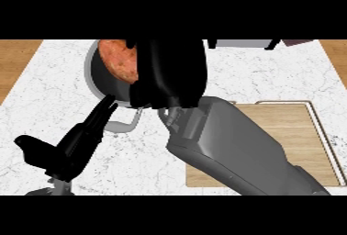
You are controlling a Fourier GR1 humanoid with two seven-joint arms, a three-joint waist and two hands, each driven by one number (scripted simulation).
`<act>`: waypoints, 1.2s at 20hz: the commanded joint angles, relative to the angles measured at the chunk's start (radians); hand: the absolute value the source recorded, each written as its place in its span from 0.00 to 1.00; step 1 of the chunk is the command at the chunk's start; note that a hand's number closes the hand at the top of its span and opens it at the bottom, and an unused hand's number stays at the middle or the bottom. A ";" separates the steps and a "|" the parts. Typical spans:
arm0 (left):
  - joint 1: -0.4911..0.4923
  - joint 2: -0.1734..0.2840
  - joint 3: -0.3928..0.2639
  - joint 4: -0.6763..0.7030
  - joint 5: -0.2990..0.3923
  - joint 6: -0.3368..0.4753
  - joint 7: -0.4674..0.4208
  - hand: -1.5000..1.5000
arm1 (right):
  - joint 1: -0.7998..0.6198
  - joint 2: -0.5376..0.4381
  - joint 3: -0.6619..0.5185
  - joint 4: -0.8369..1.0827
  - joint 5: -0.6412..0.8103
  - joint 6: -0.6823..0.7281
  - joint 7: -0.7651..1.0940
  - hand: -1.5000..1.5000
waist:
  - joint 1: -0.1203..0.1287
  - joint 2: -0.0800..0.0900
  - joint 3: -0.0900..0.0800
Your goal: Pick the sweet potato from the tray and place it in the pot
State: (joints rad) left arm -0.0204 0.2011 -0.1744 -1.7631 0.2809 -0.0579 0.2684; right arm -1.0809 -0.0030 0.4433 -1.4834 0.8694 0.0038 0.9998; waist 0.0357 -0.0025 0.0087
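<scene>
Right robot hand [166, 73] grasps the sweet potato [119, 59] over the pot [92, 73]. Lower within the pot rim before releasing. Left robot hand [75, 142] rests released beside the pot.

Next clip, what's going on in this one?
The right hand is over the round dark pot on the white marble counter, with the reddish-orange sweet potato at its fingers and over the pot's opening. The wooden tray has nothing showing on it. The left hand rests open at lower left.
</scene>
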 commanded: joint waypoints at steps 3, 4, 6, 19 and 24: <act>-0.007 -0.001 -0.009 0.079 0.025 -0.032 0.052 0.50 | -0.101 0.003 -0.022 0.322 -0.064 -0.166 -0.128 1.00 | 0.013 0.019 -0.011; -0.011 -0.062 -0.064 0.095 -0.015 0.010 0.041 0.50 | -0.165 0.003 -0.027 0.343 -0.097 -0.155 -0.108 1.00 | 0.012 0.017 -0.011; 0.007 -0.034 -0.041 0.080 0.009 -0.019 0.042 0.50 | -0.204 0.003 -0.035 0.461 -0.111 -0.212 -0.158 1.00 | 0.035 0.024 -0.012; -0.081 -0.048 -0.054 0.109 -0.007 -0.035 0.072 0.50 | -0.295 0.003 0.034 0.822 -0.355 -0.477 -0.364 1.00 | 0.092 0.046 -0.013; -0.081 -0.057 -0.074 0.064 -0.015 -0.039 0.073 0.50 | -0.268 0.003 -0.012 0.899 -0.466 -0.546 -0.406 1.00 | 0.120 0.055 -0.012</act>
State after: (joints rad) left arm -0.0945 0.1614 -0.2210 -1.7531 0.2606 -0.0902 0.3079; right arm -1.3649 0.0000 0.4540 -0.6393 0.4827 -0.4801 0.6324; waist 0.1462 0.0392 0.0024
